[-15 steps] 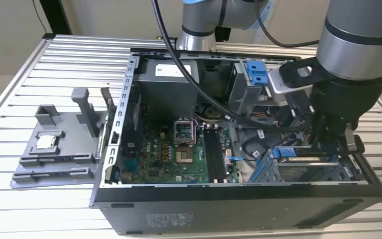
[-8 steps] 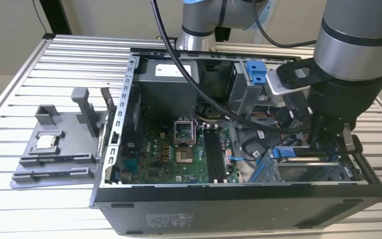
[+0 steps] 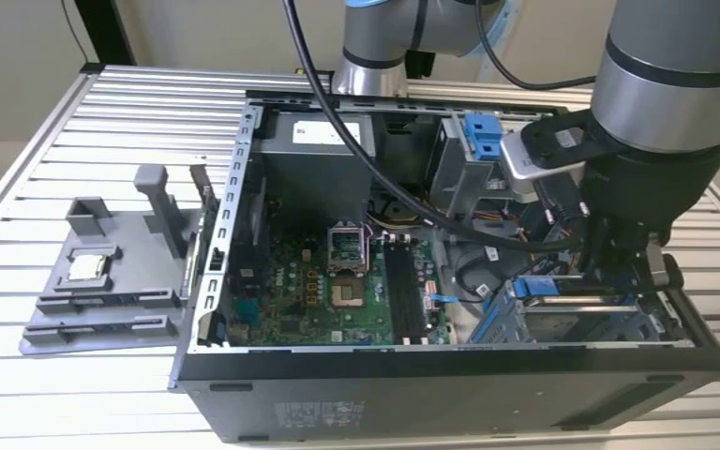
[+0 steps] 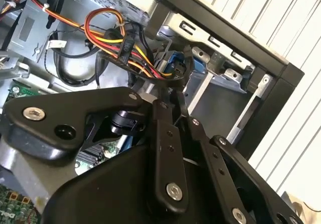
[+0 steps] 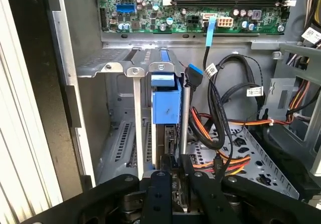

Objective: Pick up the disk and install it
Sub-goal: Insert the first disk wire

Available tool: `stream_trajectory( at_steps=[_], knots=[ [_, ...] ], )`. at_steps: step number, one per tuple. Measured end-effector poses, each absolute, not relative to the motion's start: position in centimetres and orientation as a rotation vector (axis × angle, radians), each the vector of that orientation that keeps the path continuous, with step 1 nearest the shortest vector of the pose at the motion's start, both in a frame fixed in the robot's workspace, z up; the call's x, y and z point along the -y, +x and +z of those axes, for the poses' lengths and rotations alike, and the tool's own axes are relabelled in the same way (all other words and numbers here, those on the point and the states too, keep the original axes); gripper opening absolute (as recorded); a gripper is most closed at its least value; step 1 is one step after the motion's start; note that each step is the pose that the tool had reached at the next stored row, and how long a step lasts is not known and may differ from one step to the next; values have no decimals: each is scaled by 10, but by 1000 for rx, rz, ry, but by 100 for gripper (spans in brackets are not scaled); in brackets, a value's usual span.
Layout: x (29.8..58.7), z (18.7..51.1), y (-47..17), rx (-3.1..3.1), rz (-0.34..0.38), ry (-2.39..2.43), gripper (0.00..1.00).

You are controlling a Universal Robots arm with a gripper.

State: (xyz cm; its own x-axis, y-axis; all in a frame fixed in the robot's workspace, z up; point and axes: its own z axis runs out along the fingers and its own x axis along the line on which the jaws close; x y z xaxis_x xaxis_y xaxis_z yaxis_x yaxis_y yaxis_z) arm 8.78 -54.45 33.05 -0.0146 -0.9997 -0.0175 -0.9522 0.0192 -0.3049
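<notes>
The disk (image 5: 165, 102) stands on edge in the metal drive bay (image 5: 120, 133) at the corner of the open computer case. Its blue carrier rail faces the first wrist view, with the grey drive body running down between my fingers. My gripper (image 5: 173, 184) is shut on the disk, one black finger (image 5: 156, 196) on each side. In the exterior view the gripper (image 3: 636, 281) reaches down into the case at the exterior view's right, and the disk's blue end (image 3: 538, 288) shows just beside it. The second wrist view shows the finger linkage (image 4: 168, 153) above the bay.
Black data cables (image 5: 220, 108) and red-orange-yellow power wires (image 4: 118, 45) hang close beside the bay. The motherboard (image 3: 335, 281) fills the case middle. A bare blue latch (image 3: 486, 136) sits on the far cage. A grey fixture (image 3: 104, 281) holding a small chip (image 3: 89, 267) lies outside the case.
</notes>
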Motion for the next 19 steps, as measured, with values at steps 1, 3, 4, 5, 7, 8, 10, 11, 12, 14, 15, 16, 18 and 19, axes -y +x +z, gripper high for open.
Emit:
stream_trajectory(
  at_steps=[1, 3, 4, 5, 7, 8, 10, 11, 12, 14, 15, 16, 18, 19],
  knots=[
    [545, 331, 88, -2065, -304, -2030, 0],
    [545, 331, 88, -2065, -304, -2031, 0],
    [545, 331, 88, -2065, -304, -2031, 0],
    [545, 331, 88, -2064, -304, -2032, 0],
    [545, 331, 88, -2062, -304, -2033, 0],
    [545, 331, 88, -2061, -304, -2034, 0],
    [545, 331, 88, -2060, -304, -2036, 0],
    [545, 331, 88, -2059, -304, -2036, 0],
    [545, 331, 88, -2058, -303, -2037, 0],
    [545, 330, 88, -2058, -303, -2037, 0],
    [545, 330, 88, -2059, -302, -2037, 0],
    [545, 331, 88, -2059, -302, -2038, 0],
    [545, 331, 88, -2059, -302, -2038, 0],
    [545, 331, 88, -2059, -302, -2038, 0]
  ],
)
